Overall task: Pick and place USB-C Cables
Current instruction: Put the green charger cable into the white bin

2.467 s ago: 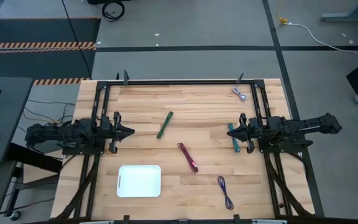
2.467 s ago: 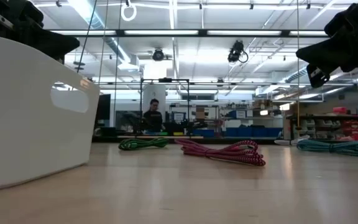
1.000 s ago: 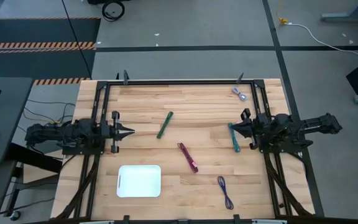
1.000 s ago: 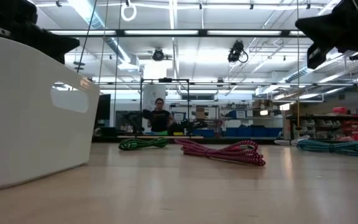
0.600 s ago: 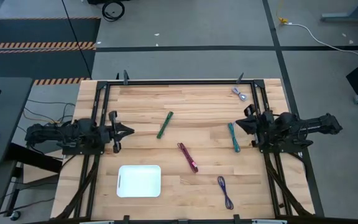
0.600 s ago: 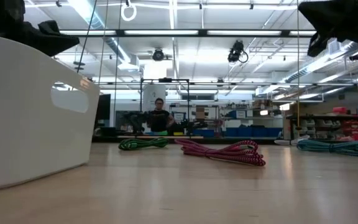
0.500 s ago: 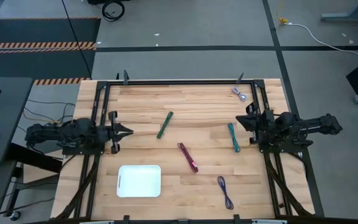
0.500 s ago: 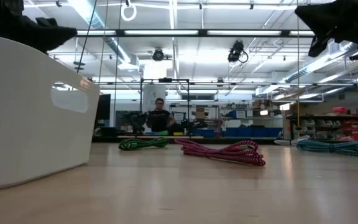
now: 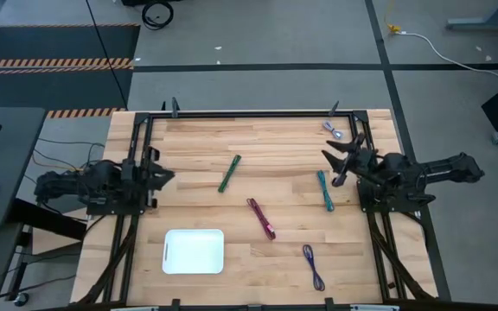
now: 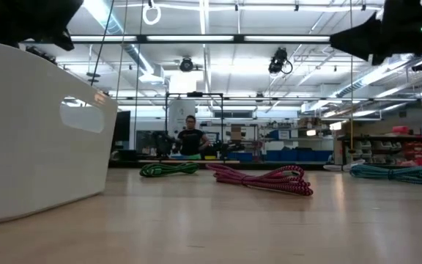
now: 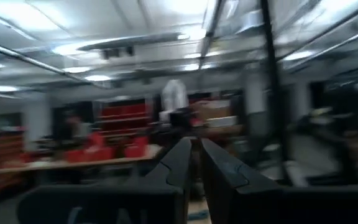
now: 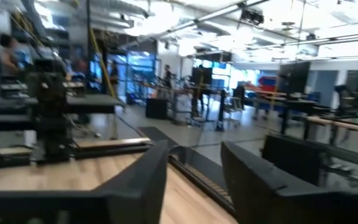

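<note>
Five USB-C cable bundles lie flat on the wooden table: green [image 9: 229,174], dark red [image 9: 261,218], teal [image 9: 325,190], purple [image 9: 313,267] and silver-grey [image 9: 333,130]. The low view shows the green [image 10: 168,169], dark red [image 10: 262,178] and teal [image 10: 398,173] ones. My left gripper [image 9: 166,176] is shut and empty at the table's left side, raised above the wood. My right gripper [image 9: 331,166] is open and empty, raised above the table between the teal and silver-grey cables. Its wrist view [image 12: 194,168] shows a wide gap between the fingers.
A white tray [image 9: 194,250] stands near the table's front, left of centre, and fills the low view's left [image 10: 35,132]. A black metal frame [image 9: 249,114] runs along the far edge and down both sides. A person stands far off in the room [image 10: 190,139].
My right gripper has risen and swung toward the table's far edge, away from the teal cable. My left gripper has drawn back toward the left edge and tipped upward. No cable has moved.
</note>
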Robot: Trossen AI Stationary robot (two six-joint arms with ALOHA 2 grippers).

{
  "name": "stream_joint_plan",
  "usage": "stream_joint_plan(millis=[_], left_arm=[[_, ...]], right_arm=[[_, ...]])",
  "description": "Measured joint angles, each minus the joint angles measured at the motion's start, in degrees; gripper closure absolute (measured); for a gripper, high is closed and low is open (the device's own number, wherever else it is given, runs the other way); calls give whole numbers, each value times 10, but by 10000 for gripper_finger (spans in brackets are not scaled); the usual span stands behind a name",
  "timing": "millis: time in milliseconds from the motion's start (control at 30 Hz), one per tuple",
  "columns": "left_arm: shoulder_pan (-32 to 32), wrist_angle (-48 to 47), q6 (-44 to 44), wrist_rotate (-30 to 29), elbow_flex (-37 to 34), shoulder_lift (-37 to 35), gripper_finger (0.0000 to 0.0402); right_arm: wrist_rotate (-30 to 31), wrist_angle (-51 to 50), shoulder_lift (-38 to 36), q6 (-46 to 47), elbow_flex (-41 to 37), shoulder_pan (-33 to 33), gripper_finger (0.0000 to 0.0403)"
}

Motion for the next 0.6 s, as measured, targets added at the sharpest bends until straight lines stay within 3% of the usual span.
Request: stream_joint_plan(millis=[200,433,500,600], left_arm=[[0,-85,45,-136,72,69,276],[3,-84,28,-282,160,229,143],[13,-103,10,-330,196,285,123],[43,-137,-10,-346,252,372,113]], right_arm=[[17,-3,87,-1,65,0,179],[20,-4,172,-14,107,-1,173],[30,-4,191,-5,114,-1,173],[44,-4,218,-1,121,-1,173]])
